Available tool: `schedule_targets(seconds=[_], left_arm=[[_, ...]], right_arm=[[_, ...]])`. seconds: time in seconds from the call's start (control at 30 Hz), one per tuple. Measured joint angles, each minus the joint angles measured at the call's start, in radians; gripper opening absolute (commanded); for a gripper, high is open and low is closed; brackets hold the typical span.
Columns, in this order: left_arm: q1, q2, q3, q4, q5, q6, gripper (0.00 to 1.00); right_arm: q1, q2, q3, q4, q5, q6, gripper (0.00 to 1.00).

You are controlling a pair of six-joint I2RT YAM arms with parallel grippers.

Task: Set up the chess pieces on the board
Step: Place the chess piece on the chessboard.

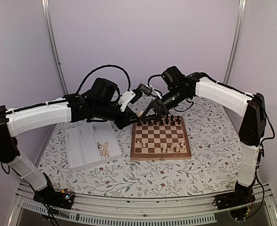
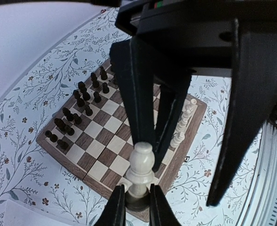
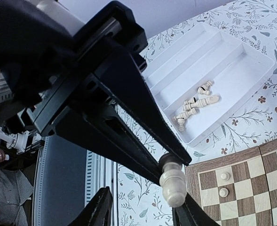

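One pale chess piece (image 2: pixel 141 170) pinched by its base in left gripper (image 2: pixel 137 207), nearly shut, held out for handover; right gripper (image 3: pixel 143 207) half-open around it, above board (image 1: pixel 161 139) upper-left corner. Remaining pieces (image 1: pixel 103 149) lying in tray (image 1: pixel 77 146), left of centre.

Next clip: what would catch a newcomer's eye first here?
The two arms meet over the far left corner of the board, where the left gripper pinches a pale chess piece by its base while the right gripper stands open around it. Dark chessmen fill one side; spare pale pieces lie in the white tray.
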Motion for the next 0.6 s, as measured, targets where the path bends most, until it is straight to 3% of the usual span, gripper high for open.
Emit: schedule_targets(seconds=[0.6], left_arm=[[-0.011,-0.034,-0.004,0.043,0.037,0.002,0.04]], right_arm=[[-0.008,0.000,0.000,0.040,0.008,0.032,0.46]])
